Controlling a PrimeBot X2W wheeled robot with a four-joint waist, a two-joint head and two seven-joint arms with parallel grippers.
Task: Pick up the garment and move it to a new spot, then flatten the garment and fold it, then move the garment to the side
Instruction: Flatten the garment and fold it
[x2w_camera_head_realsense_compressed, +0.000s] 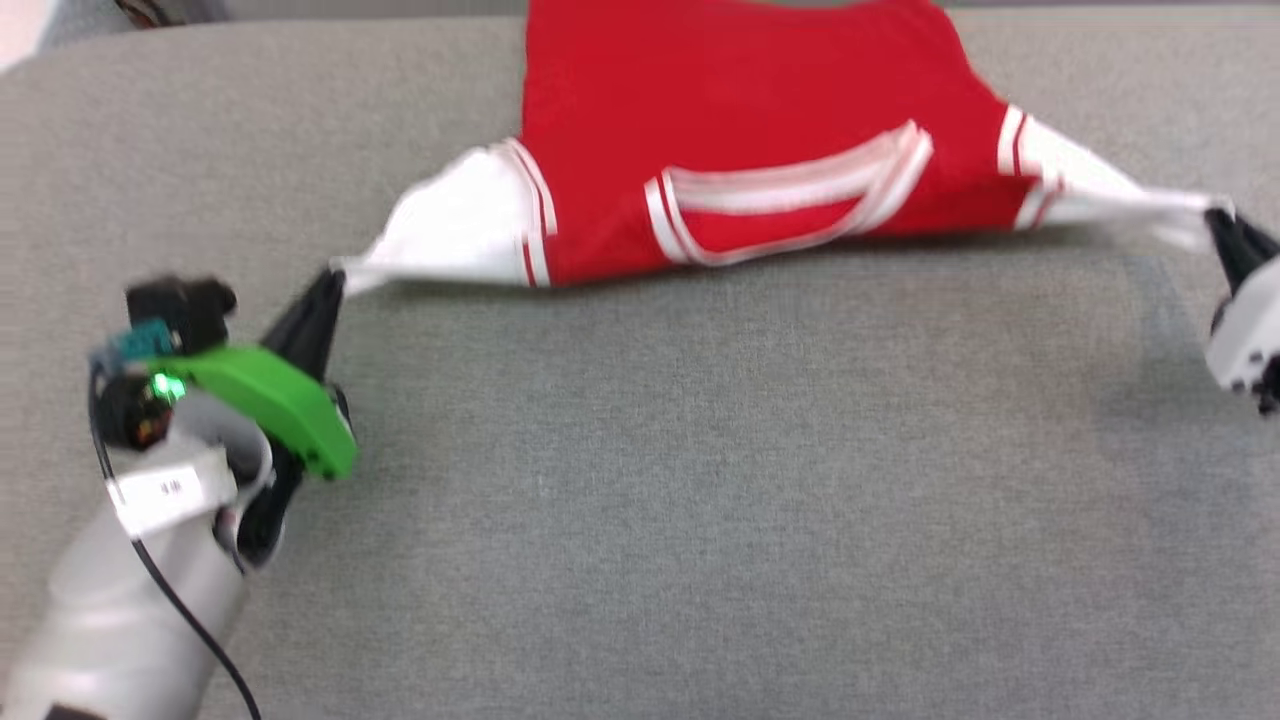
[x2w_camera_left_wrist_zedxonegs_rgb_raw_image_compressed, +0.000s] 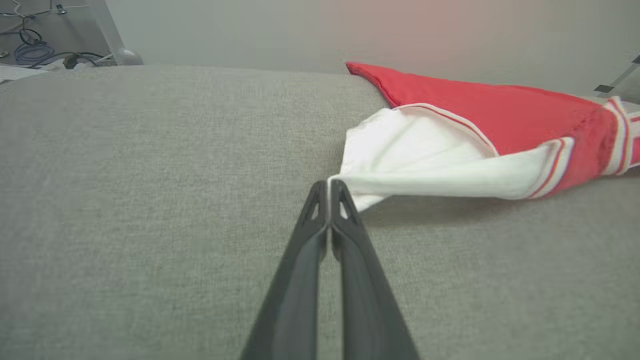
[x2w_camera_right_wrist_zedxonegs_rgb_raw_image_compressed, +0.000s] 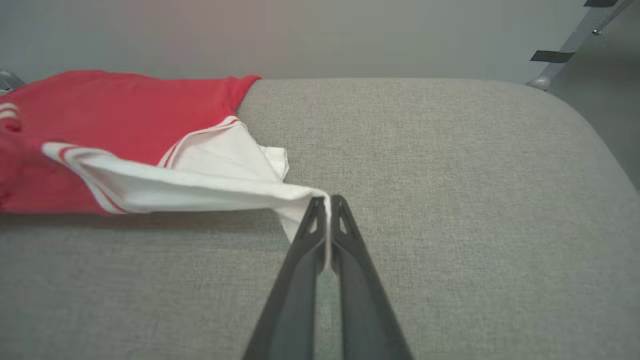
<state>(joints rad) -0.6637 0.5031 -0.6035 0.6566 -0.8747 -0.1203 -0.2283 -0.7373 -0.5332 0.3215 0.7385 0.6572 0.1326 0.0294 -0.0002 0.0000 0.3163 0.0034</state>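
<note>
The garment (x2w_camera_head_realsense_compressed: 740, 130), a red T-shirt with white short sleeves and red-white striped trim, is stretched across the far part of the grey padded table (x2w_camera_head_realsense_compressed: 700, 480), collar side towards me. My left gripper (x2w_camera_head_realsense_compressed: 332, 280) is shut on the tip of the left white sleeve (x2w_camera_left_wrist_zedxonegs_rgb_raw_image_compressed: 425, 170), which is lifted off the surface. Far right, my right gripper (x2w_camera_head_realsense_compressed: 1222, 222) is shut on the tip of the other white sleeve (x2w_camera_right_wrist_zedxonegs_rgb_raw_image_compressed: 200, 185). In the wrist views each gripper (x2w_camera_left_wrist_zedxonegs_rgb_raw_image_compressed: 329, 184) (x2w_camera_right_wrist_zedxonegs_rgb_raw_image_compressed: 327, 200) pinches white cloth between closed fingers. The chest lettering is hidden.
The grey cloth surface stretches wide in front of the garment. Its far edge and rounded corner (x2w_camera_right_wrist_zedxonegs_rgb_raw_image_compressed: 575, 110) lie beyond the right gripper. Cables (x2w_camera_left_wrist_zedxonegs_rgb_raw_image_compressed: 35, 50) and a metal leg (x2w_camera_left_wrist_zedxonegs_rgb_raw_image_compressed: 112, 35) stand past the table's far-left edge.
</note>
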